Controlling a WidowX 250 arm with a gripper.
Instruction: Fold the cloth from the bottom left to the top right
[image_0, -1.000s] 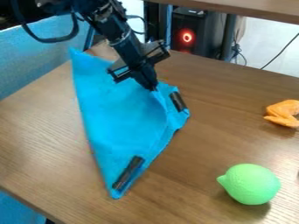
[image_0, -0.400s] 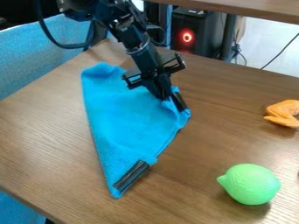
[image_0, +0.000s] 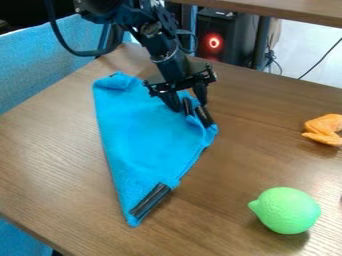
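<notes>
We see the jaws of the black gripper (image_0: 188, 100) apart, blunt and dark over the upper right part of the cloth (image_0: 143, 130), with a short dark strip (image_0: 188, 106) between them. Just beside it, a second strip (image_0: 204, 116) slants near the cloth's right corner.

The cloth is soft, blue and slightly fuzzy, folded into a long wedge on the table (image_0: 53, 150). Its upper left end is rounded and bunched, its right edge puckers, and its lower end narrows to a tip, where a longer strip (image_0: 151, 200), black and ridged lengthwise, lies aslant.

Beyond the cloth we find smooth brown wood grain, a plump green lemon (image_0: 287, 211) with a pointed nub, and, farther up at the right edge, a folded, lumpy orange thing (image_0: 324, 130). Woven-looking blue fabric (image_0: 40, 62) borders the table at upper left.
</notes>
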